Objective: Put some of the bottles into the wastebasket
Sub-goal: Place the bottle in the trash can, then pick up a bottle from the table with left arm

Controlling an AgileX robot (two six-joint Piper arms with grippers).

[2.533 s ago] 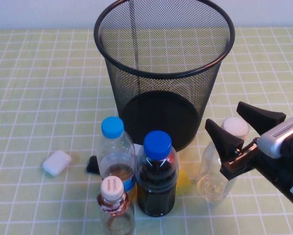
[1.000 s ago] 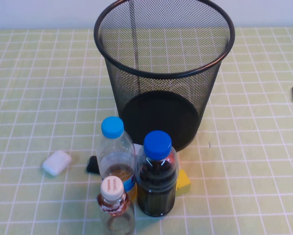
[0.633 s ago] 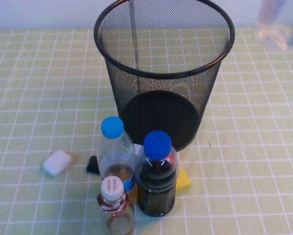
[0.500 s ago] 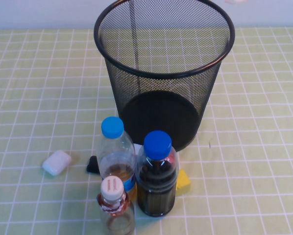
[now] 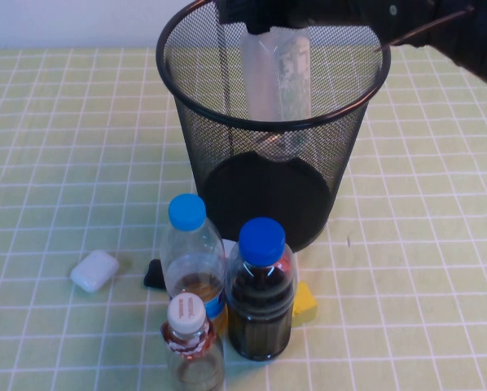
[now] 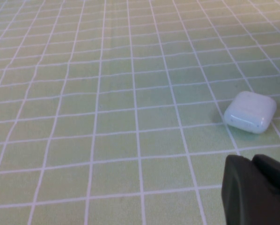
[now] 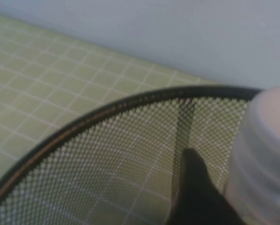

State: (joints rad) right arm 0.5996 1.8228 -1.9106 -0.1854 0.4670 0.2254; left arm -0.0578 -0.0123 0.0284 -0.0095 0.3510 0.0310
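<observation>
The black wire-mesh wastebasket (image 5: pixel 227 163) stands at the back middle of the table. My right gripper (image 5: pixel 274 23) is above its opening, shut on the tall colourless bottle (image 5: pixel 276 81), which hangs down inside the rim. In the right wrist view the bottle (image 7: pixel 266 154) lies against one black finger (image 7: pixel 196 192), with the basket's rim (image 7: pixel 84 131) behind. The small beige-capped bottle (image 5: pixel 188 326) with a reddish label round its neck stands at the front. My left gripper (image 6: pixel 251 161) is shut and empty, low over the table; it is out of the high view.
A light-blue-capped bottle (image 5: pixel 190 252) and a dark cola bottle (image 5: pixel 261 293) stand in front of the basket. A white case (image 5: pixel 94 270) lies to the left and shows near my left gripper (image 6: pixel 250 111). A small black thing (image 5: pixel 154 273) and a yellow thing (image 5: pixel 304 303) lie behind the bottles.
My right arm closed on the tall bottle at the front right, lifted it, and now holds it over and into the basket's opening. The other bottles have not moved.
</observation>
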